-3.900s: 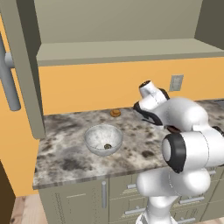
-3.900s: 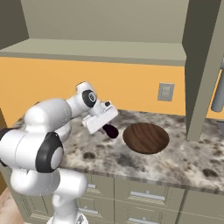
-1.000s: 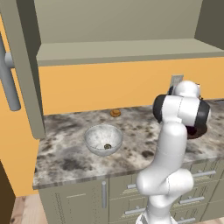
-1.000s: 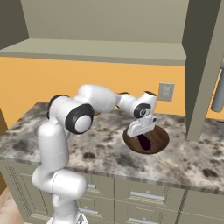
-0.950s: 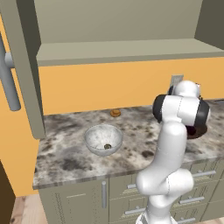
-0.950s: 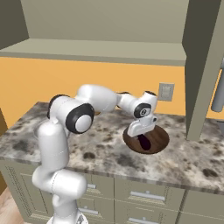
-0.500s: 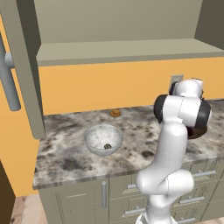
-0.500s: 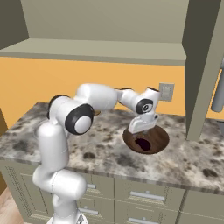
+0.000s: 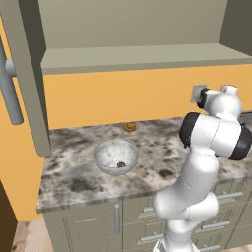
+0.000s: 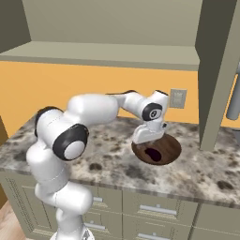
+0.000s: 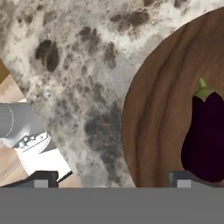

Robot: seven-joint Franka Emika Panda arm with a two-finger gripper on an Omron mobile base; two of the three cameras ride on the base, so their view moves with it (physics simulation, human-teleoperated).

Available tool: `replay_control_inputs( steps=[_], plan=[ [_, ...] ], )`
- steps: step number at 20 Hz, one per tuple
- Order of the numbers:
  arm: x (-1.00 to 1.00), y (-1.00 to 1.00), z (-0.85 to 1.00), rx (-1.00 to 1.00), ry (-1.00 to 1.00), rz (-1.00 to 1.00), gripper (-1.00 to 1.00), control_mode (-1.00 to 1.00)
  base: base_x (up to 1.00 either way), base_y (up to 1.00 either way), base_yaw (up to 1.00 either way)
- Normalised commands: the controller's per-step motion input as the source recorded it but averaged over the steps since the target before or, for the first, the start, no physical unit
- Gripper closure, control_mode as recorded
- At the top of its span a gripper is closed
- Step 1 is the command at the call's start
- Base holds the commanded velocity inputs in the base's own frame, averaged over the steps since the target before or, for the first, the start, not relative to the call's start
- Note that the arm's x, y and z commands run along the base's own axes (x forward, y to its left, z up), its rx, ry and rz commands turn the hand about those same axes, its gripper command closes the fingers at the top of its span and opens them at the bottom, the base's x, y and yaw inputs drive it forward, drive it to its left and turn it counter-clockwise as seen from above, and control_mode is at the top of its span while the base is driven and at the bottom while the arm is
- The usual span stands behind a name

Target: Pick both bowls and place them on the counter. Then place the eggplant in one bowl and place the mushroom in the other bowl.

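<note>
Jaws spread wide, nothing between them: the gripper (image 10: 146, 136) hangs just above the wooden bowl (image 10: 157, 149), over its nine o'clock rim in the right base view. In the hand view the two dark fingertips (image 11: 42, 178) sit far apart along the bottom edge, one over the robot's base and the floor past the counter's edge, the other at the eggplant's lower end.

The eggplant (image 11: 204, 138) lies inside the wooden bowl, glossy and near-black, green cap pointing to twelve o'clock in the hand view, resting on the grain toward three o'clock. In the right base view it reads as a dark blot (image 10: 152, 152) near the bowl's centre.

The counter (image 10: 117, 168) carries both bowls. In the left base view the marbled bowl (image 9: 116, 156) stands upright well to the nine o'clock side of the arm, with the mushroom (image 9: 120, 165) a tiny tan speck on its floor. Beyond that bowl at about one o'clock, close to the orange wall, sits a small orange-brown lump (image 9: 130, 127), well apart from the bowl.

A wall socket (image 10: 177, 98) shows on the backsplash above the wooden bowl at one o'clock.
</note>
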Motion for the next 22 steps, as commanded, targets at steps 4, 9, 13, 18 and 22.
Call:
replay_control_inputs(
  steps=[4,9,13,18,22],
  plan=[
    [-0.81,0.43,0.4,-0.04,-0.01,-0.06,-1.0,-1.0,0.0,0.0,0.0],
    [-0.87,0.41,0.44,-0.08,-0.04,-0.09,-1.0,-1.0,0.0,0.0,0.0],
    [-0.85,0.36,0.56,-0.11,-0.09,-0.1,-1.0,-1.0,0.0,0.0,0.0],
    [-0.81,0.5,0.55,-0.14,-0.1,-0.09,-1.0,-1.0,0.0,0.0,0.0],
    [-0.87,0.59,0.48,-0.14,-0.1,-0.07,-1.0,-1.0,0.0,0.0,0.0]
  ],
)
